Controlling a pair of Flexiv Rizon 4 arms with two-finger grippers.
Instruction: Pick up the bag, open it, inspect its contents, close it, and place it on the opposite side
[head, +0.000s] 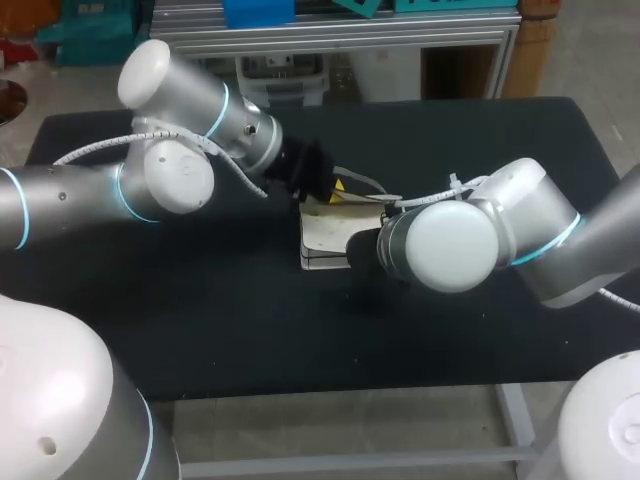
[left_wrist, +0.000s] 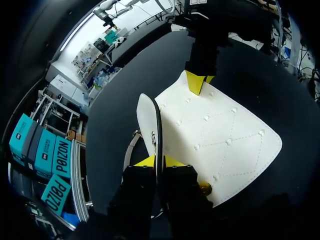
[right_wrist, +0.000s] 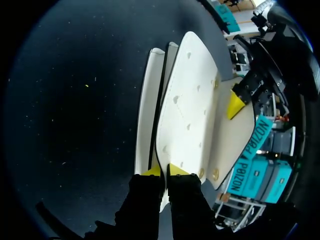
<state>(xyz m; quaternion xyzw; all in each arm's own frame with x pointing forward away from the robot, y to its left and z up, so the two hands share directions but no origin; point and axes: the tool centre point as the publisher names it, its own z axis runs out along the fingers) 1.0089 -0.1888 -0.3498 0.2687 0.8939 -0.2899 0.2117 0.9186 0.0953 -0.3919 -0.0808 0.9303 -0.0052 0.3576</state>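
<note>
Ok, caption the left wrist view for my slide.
Left tool pinches a thin panel of the white quilted bag while the right tool grips its far edge.

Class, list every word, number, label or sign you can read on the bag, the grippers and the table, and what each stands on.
None can be read.
The bag shows only quilted stitching and small studs, no lettering.
The left gripper, the right gripper and the table carry no visible print.
</note>
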